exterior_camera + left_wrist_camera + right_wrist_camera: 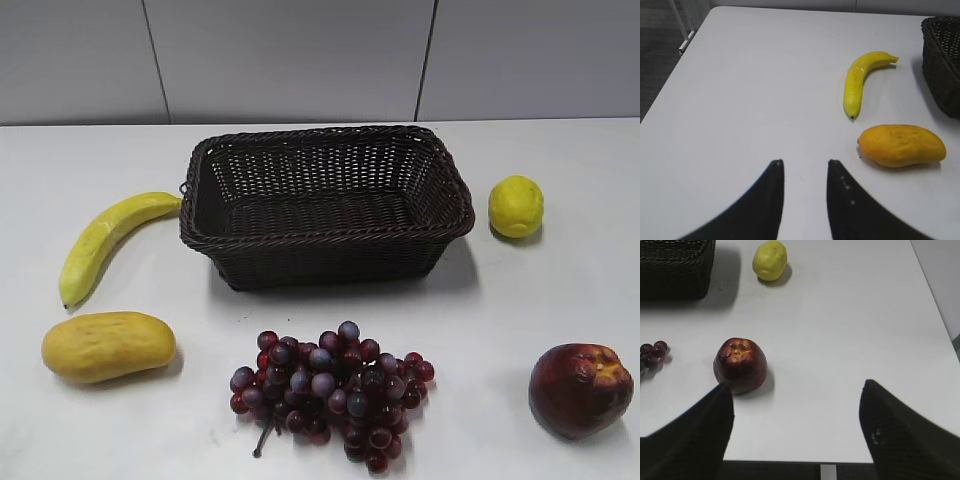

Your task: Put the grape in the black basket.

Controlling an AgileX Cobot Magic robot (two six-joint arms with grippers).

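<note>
The grape, a bunch of dark red-purple berries with a thin stem, lies on the white table in front of the black basket. The basket stands empty at the table's middle. Its corner shows in the left wrist view and in the right wrist view. A few berries of the grape show at the right wrist view's left edge. My left gripper is open and empty above bare table, left of the fruit. My right gripper is wide open and empty near the table's front edge. Neither gripper shows in the exterior view.
A yellow banana and a mango lie left of the basket. A lemon lies to its right. A dark red apple sits at the front right, just by my right gripper's left finger.
</note>
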